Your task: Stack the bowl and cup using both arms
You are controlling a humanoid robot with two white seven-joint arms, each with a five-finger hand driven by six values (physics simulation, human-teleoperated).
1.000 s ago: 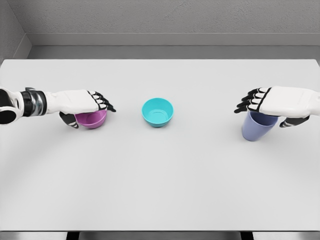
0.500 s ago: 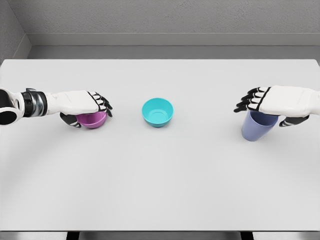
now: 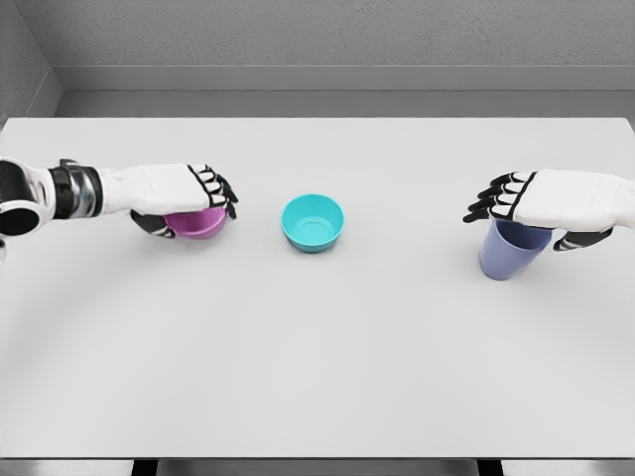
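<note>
A purple bowl (image 3: 199,224) hangs just above the white table (image 3: 317,347) at the left, and my left hand (image 3: 203,203) is shut on it, fingers curled over the rim and thumb under the near side. At the middle of the table a teal bowl (image 3: 313,222) stands upright and empty. On the right a blue-violet cup (image 3: 508,256) stands on the table. My right hand (image 3: 518,220) lies flat over its mouth, fingers stretched toward the left, thumb beside the cup's right wall, not closed on it.
The table's back edge meets a grey wall (image 3: 317,40). Bare tabletop spreads in front of the bowls and the cup, and between the teal bowl and the cup.
My left hand closed on the purple bowl, then lifted it slightly and carried it right toward the teal bowl. The right hand and cup have stayed put.
</note>
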